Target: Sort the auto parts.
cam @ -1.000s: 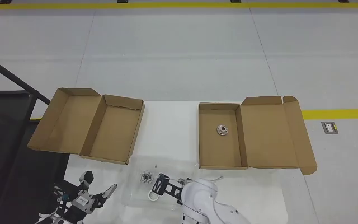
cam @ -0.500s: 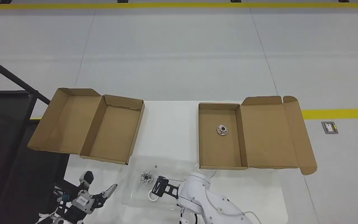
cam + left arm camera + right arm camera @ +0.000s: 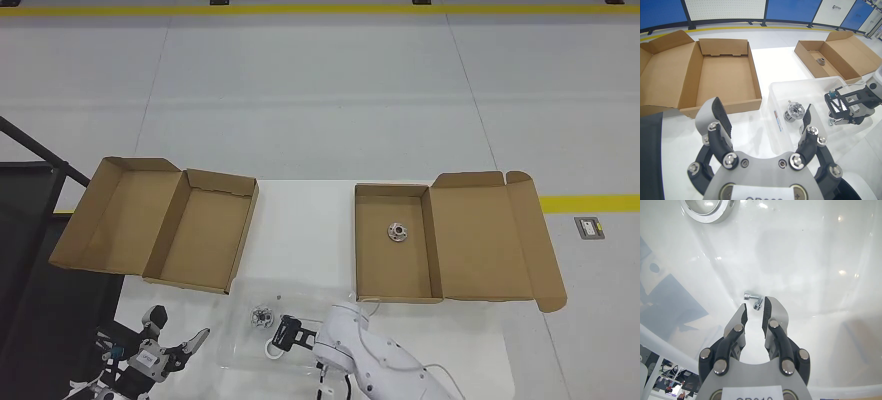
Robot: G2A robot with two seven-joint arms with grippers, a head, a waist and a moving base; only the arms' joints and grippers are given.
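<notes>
My right end effector [image 3: 755,304] was down inside the clear plastic bin [image 3: 804,80], its fingers only narrowly parted and gripping nothing. Two small bolts [image 3: 750,297] lay on the bin floor right at its tips. One of them, the nearer bolt [image 3: 758,304], lay just ahead of the gap and close to one finger. It was angled against the other bolt, and I could not tell whether they touched. A metal ring [image 3: 706,211] lay farther along the bin floor, and a toothed metal hub [image 3: 793,113] stood in the bin on the side nearer my left arm. My left end effector [image 3: 762,104] was spread wide and held nothing, above the counter [image 3: 300,220] just beside the bin. Beyond the bin sat two open cardboard boxes. The left box [image 3: 200,240] was well apart from the right box [image 3: 375,265], where a flanged metal part [image 3: 397,232] lay on the floor.
</notes>
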